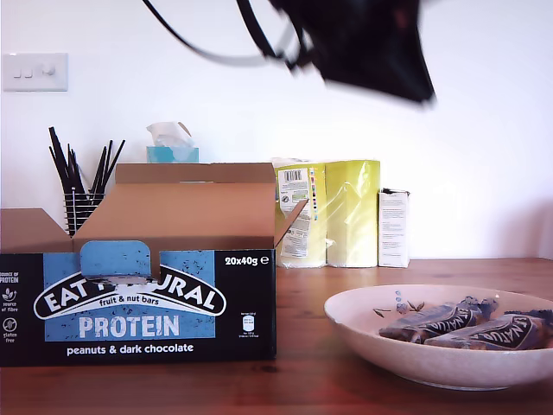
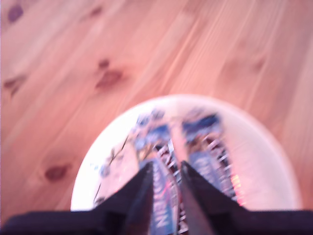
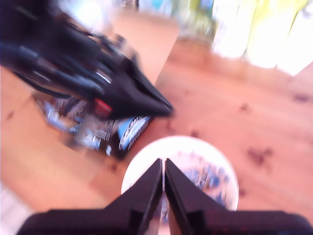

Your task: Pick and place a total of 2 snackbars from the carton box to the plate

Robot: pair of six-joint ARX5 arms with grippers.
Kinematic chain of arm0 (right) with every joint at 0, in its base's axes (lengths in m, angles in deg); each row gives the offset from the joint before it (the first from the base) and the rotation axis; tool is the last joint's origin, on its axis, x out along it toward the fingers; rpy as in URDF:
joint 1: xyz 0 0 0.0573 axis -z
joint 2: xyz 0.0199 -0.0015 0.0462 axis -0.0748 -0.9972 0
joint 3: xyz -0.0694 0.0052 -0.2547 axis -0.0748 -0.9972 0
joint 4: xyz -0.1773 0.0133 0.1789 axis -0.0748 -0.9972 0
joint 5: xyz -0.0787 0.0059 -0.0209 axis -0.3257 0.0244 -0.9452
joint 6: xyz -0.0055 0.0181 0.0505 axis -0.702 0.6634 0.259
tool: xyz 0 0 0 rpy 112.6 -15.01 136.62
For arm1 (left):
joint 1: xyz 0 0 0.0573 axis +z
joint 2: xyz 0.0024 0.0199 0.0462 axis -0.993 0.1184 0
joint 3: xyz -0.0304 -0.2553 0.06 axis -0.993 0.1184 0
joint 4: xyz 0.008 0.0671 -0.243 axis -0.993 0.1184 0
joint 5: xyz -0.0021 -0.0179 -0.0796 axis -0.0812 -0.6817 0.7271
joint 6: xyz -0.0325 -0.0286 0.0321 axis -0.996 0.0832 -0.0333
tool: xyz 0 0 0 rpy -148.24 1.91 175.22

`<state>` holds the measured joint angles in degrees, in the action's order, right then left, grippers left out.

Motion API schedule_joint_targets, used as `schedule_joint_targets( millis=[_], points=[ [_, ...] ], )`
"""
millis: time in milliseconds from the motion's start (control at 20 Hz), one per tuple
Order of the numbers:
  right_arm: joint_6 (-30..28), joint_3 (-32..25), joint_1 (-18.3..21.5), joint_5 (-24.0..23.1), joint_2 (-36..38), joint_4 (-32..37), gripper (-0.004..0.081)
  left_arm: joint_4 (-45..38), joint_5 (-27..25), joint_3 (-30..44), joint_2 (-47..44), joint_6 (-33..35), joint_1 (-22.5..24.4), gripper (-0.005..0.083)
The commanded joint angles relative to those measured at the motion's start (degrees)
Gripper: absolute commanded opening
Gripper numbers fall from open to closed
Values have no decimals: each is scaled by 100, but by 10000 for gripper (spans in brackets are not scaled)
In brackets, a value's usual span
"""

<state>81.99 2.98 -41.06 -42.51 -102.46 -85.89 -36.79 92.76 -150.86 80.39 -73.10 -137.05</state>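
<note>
exterior view: two snackbars (image 1: pixel 471 325) lie side by side in the plate (image 1: pixel 363 324), which sits on the wooden table (image 1: pixel 302 380) just beside the eat natural carton box (image 1: pixel 138 303), flaps open. a blurred black arm (image 1: pixel 363 39) hangs high above the plate.

first wrist view: my first gripper (image 2: pixel 165 196) hovers over the plate (image 2: pixel 274 166), jaws a narrow gap apart, holding nothing; both snackbars (image 2: pixel 208 147) rest below, clear of the fingertips.

second wrist view: my second gripper (image 3: pixel 163 188) has its jaws nearly together with nothing between them, high above the plate (image 3: pixel 142 166). the other arm (image 3: pixel 98 78) is between it and the carton box (image 3: pixel 88 132).
</note>
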Motion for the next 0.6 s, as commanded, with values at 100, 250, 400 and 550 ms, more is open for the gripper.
schedule_joint_targets(
  millis=[100,250,400,550],
  points=[
    [-369,-146,22,-623,-221,466,-13,289,20,129,-160,-37,678,-24],
    [-404,-365,146,-647,-295,1102,-13,271,28,564,-496,-37,1204,-24],
    [-404,-520,485,-579,-433,1762,-13,-70,70,1268,-1021,-48,1757,-24],
    [-538,-640,1078,-192,-678,2310,-13,-197,162,1856,-1611,-48,2326,-24]
  ],
)
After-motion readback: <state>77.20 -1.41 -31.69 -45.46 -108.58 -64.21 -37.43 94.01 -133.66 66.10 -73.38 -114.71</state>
